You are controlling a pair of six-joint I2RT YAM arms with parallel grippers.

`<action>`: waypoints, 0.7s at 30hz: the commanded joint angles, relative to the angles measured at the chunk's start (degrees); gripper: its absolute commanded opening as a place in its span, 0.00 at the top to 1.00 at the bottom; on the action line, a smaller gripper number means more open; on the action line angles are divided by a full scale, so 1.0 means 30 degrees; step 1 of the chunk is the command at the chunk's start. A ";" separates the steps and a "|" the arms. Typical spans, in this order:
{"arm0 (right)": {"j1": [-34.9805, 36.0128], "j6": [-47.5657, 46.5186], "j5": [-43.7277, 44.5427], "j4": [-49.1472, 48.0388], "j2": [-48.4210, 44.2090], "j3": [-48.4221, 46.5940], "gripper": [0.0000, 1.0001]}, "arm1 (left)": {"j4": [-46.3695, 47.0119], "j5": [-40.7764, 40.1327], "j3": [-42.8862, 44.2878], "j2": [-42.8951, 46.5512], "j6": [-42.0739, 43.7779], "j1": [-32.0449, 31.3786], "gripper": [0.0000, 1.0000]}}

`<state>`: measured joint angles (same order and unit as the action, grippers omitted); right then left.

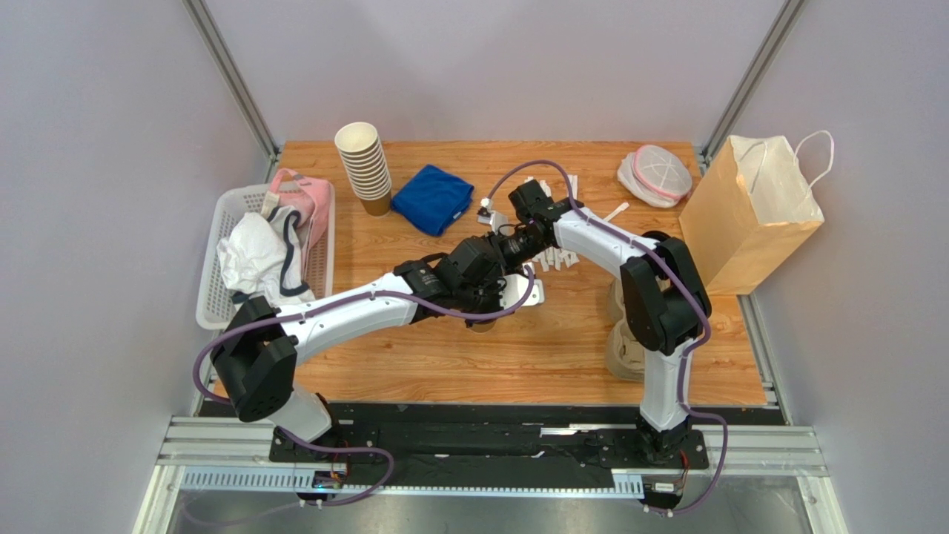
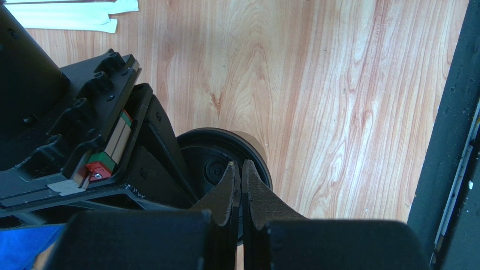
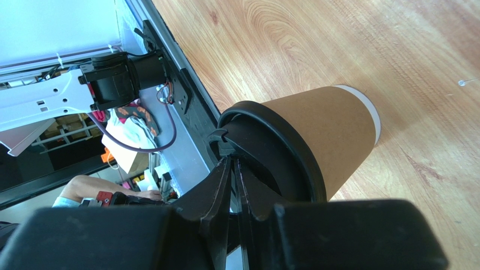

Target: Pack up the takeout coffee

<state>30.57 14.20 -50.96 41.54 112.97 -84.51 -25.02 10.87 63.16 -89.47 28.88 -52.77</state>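
Observation:
The takeout coffee (image 3: pixel 332 135) is a brown kraft cup with a black lid (image 3: pixel 281 152), standing on the wooden table. My right gripper (image 3: pixel 234 160) has its fingers pinched together on the lid's rim at its edge. From straight above, the lid (image 2: pixel 211 166) lies just below my left gripper (image 2: pixel 241 165), whose fingers are shut with nothing between them, over the lid's middle. In the top view both grippers meet at mid-table and hide the cup; the left gripper (image 1: pixel 507 292) comes from the left, the right arm (image 1: pixel 579 228) from the right.
A kraft paper bag (image 1: pixel 749 211) stands open at the back right. A stack of lidless cups (image 1: pixel 365 167), a blue cloth (image 1: pixel 432 198) and a white item with pink trim sit along the back. A white basket (image 1: pixel 212 261) with cloths is on the left. White packets (image 2: pixel 67 14) lie nearby.

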 commanded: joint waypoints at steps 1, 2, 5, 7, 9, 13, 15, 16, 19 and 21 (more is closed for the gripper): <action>0.0065 -0.0660 0.2719 0.0011 0.1221 0.0191 0.83 | -0.3380 -0.0694 -0.1892 -0.3251 0.0538 0.0306 0.99; 0.0094 -0.0631 0.2632 0.0011 0.1221 0.0220 0.83 | -0.3409 -0.0724 -0.1921 -0.3339 0.0567 0.0335 1.00; 0.0123 -0.0514 0.2515 -0.0048 0.1280 0.0162 0.83 | -0.3526 -0.0724 -0.1892 -0.3574 0.0655 0.0423 1.00; 0.0152 -0.0513 0.2514 -0.0077 0.1280 0.0162 0.83 | -0.3703 -0.0637 -0.1950 -0.3779 0.0597 0.0482 1.00; 0.0182 -0.0513 0.2456 -0.0106 0.1280 0.0191 0.83 | -0.3906 -0.0578 -0.2096 -0.3925 0.0684 0.0511 1.00; 0.0299 -0.0513 0.2368 -0.0135 0.1163 0.0337 0.84 | -0.4170 -0.0315 -0.2331 -0.4160 0.0626 0.0540 1.00; 0.0328 -0.0513 0.2309 -0.0165 0.1133 0.0309 0.84 | -0.4288 -0.0197 -0.2418 -0.4277 0.0597 0.0540 1.00; 0.0300 -0.0542 0.2193 -0.0136 0.1104 0.0280 0.84 | -0.4347 -0.0168 -0.2419 -0.4307 0.0597 0.0540 1.00; 0.0358 -0.0513 0.1755 -0.0135 0.0900 0.0017 0.83 | -0.4610 0.0153 -0.2215 -0.3869 0.0509 0.0715 0.99; 0.0358 -0.0426 0.1431 -0.0135 0.0521 -0.0247 0.83 | -0.5048 0.0447 -0.1574 -0.3111 0.0392 0.0716 0.97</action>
<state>30.46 14.72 -52.10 42.00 113.27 -84.55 -24.93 13.45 63.72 -90.59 28.91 -51.72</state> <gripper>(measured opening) 0.164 0.013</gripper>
